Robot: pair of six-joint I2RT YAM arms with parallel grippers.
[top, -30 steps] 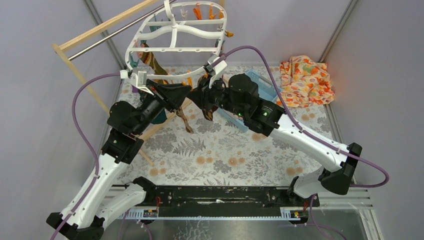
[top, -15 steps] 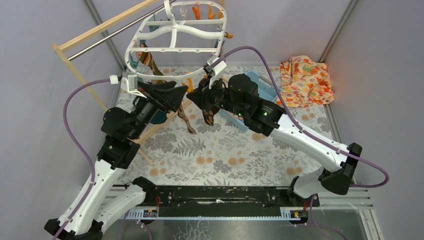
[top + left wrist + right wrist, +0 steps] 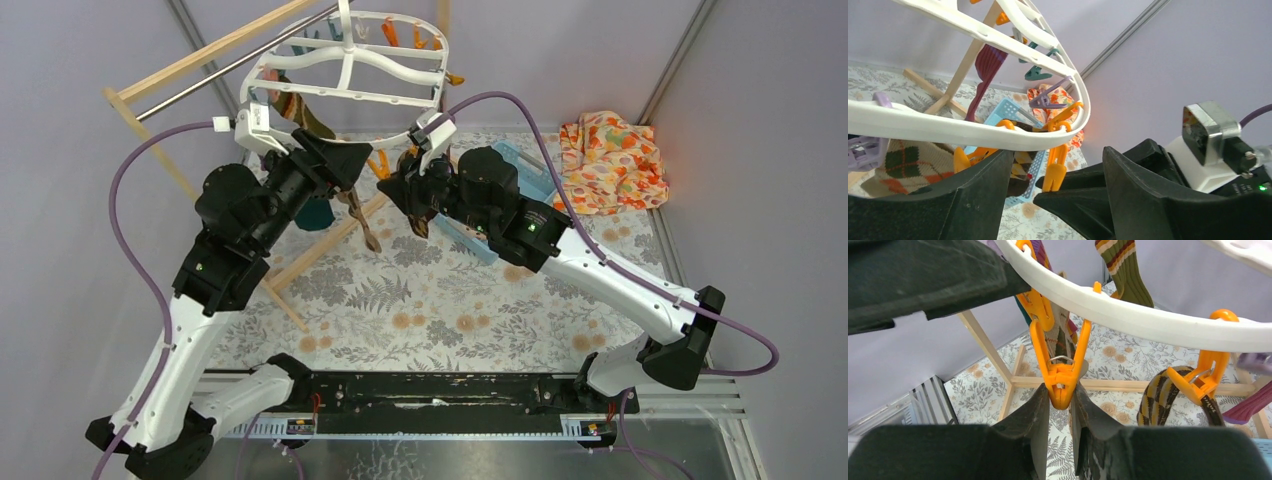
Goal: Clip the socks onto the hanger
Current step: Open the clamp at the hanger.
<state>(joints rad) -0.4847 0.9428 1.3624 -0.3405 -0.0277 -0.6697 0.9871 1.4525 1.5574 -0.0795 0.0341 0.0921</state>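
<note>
- Over the last second the left arm has been raised and swung toward the hanger (image 3: 973, 132). The left gripper (image 3: 1058, 155), seen lower by the near-left rim a second ago, is now brought up against the near rim.
- The left gripper is held apart and nothing is gripped. An orange peg (image 3: 1060, 375) dangling from the rim is framed between its two fingers.
- The hanger is hung over the far left of the bench (image 3: 450, 310). It is seen higher and flatter in the top view than before, so it is judged to have been nudged by the rising arm.
- The right gripper (image 3: 1059, 390) has hardly been shifted. Its fingers are drawn together around the peg's lower tip and are judged to be clamped on the peg.
- One end of the argyle sock is seen behind the peg, and the rest dangles below in the top view.
- Sock, peg and both grippers are thus brought to one spot, which is what the clipping step needs.
- The peg is judged to be shut for now. A squeeze on its upper arms would be needed before the sock can be pushed in.
- A dark striped sock (image 3: 1160, 390) is already held by a neighbouring peg, so the task is judged partly done.
</note>
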